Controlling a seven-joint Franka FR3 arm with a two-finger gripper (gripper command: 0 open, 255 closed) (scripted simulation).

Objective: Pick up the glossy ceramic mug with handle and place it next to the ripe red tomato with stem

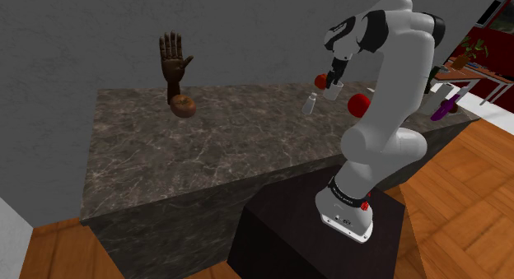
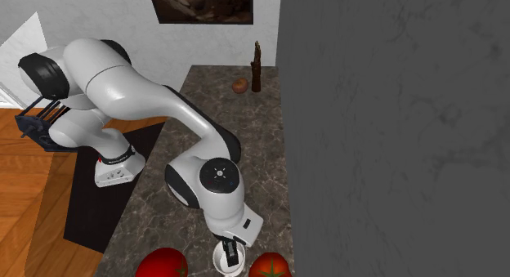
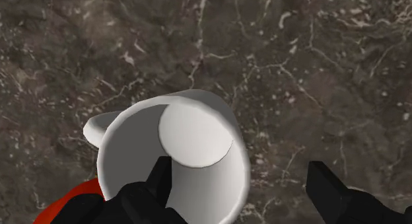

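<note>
A plain white mug (image 3: pixel 198 133) with a small handle stands upright on the dark marble counter (image 3: pixel 297 57). My gripper (image 3: pixel 242 173) hangs right over it, open. One finger (image 3: pixel 160 176) reaches inside the cup and the other stands outside, so the mug's wall lies between them untouched. In the shoulder view the mug (image 1: pixel 332 90) sits under the gripper (image 1: pixel 334 78), between two red tomatoes (image 1: pixel 321 78) (image 1: pixel 357 104). In the second exterior view the mug (image 2: pixel 228 261) stands between the tomatoes (image 2: pixel 162 263) (image 2: pixel 270 265), close to both. A red tomato (image 3: pixel 66 203) edges in beside the mug's handle side.
A small grey shaker (image 1: pixel 310 103) stands close to the mug. Further along the counter are a brown wooden hand (image 1: pixel 173 67) and a brownish round fruit (image 1: pixel 183 106). A grey wall (image 2: pixel 392 112) runs along the counter's back. A purple object (image 1: pixel 441 111) lies beyond the arm.
</note>
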